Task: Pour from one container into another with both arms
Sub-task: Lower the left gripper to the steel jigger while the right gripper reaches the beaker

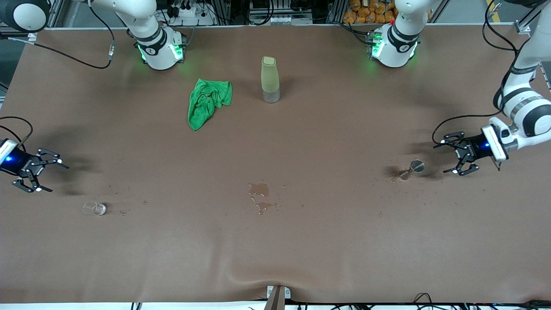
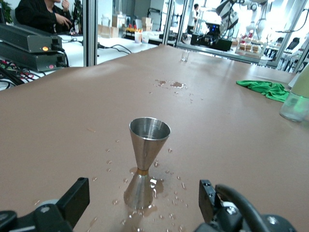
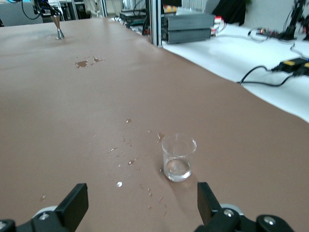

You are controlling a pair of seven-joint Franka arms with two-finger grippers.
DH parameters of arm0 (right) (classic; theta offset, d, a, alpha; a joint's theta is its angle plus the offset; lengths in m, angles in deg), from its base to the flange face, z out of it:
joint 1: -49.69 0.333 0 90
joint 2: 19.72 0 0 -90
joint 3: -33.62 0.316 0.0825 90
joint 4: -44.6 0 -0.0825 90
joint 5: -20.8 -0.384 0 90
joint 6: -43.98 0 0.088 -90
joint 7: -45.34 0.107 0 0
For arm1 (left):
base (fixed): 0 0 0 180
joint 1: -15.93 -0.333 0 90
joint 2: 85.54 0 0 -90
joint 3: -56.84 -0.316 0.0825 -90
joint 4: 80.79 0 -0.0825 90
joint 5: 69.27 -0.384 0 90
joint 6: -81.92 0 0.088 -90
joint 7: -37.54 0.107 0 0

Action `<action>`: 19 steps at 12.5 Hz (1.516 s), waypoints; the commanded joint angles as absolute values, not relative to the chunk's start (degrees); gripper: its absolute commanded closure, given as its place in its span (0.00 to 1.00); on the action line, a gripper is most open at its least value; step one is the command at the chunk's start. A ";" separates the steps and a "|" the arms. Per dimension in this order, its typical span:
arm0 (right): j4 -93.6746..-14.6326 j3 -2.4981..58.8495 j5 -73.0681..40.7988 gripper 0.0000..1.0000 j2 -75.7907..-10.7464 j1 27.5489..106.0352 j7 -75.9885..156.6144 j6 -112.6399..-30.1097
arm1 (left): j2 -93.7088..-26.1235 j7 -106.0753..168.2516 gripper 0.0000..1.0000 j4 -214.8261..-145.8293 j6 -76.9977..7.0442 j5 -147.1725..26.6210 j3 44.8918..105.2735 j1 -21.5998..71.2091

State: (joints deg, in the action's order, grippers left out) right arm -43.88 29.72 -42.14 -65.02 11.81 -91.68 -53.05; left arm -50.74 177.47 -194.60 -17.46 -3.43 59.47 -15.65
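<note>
Both grippers open, empty. Steel jigger [image 1: 416, 166] stands upright on the table, just beside my left gripper [image 1: 453, 157], straight ahead of its fingers. Clear glass [image 1: 95, 208] upright near my right gripper [image 1: 48, 172], nearer the front camera.

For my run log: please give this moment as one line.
left gripper: open, beside jigger | right gripper: open, near glass | nothing held

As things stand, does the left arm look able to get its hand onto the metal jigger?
Probably yes. The left hand is open and low beside the metal jigger, which stands upright in a small puddle. In the left wrist view it faces the jigger, and nothing lies between them.
</note>
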 commanded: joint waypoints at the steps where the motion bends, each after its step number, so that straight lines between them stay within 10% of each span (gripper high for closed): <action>1: -43.38 30.20 -50.71 0.00 -67.35 10.41 -97.20 -52.17 | -48.02 178.95 0.00 -192.59 -16.51 -0.46 60.27 -14.66; 19: -43.11 30.20 -63.75 0.00 -77.46 14.71 -99.76 -56.12 | -40.45 186.43 0.00 -190.57 -16.52 8.87 60.45 -8.94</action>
